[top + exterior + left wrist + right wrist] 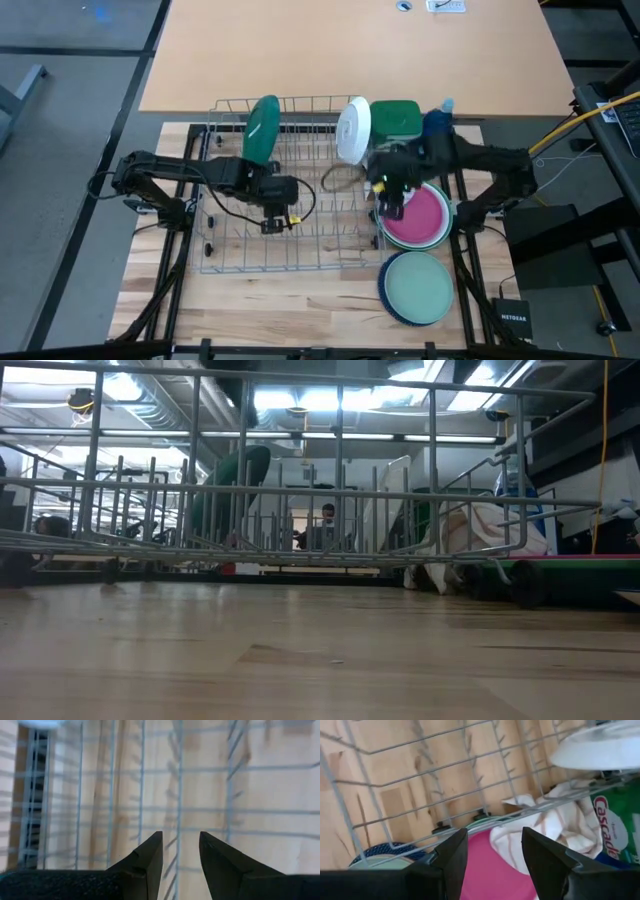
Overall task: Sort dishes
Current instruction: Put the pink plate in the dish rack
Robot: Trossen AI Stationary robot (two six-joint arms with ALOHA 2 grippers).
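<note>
High view: wire rack (270,215) on the tabletop (300,300) holds 2 upright plates, dark green plate (262,130) and white plate (353,128). Left gripper (272,222) hangs over the rack's middle, both plates beyond its jaws. Right gripper (392,207) sits over the pink plate (425,215); a pale green plate on a navy one (418,288) lies nearer the tabletop's front edge.

Low view: rack bars fill the picture; dark green plate stands upright among them.

Left wrist view: jaws part open, empty, bare rack wires below.

Right wrist view: jaws part open, empty, pink plate directly beneath, striped cloth (555,827) and green tub (615,827) just beyond.

Judgement: step in hand is picking the pink plate. Next move calls for descending to its rim, closing, then slotting it into the rack.
</note>
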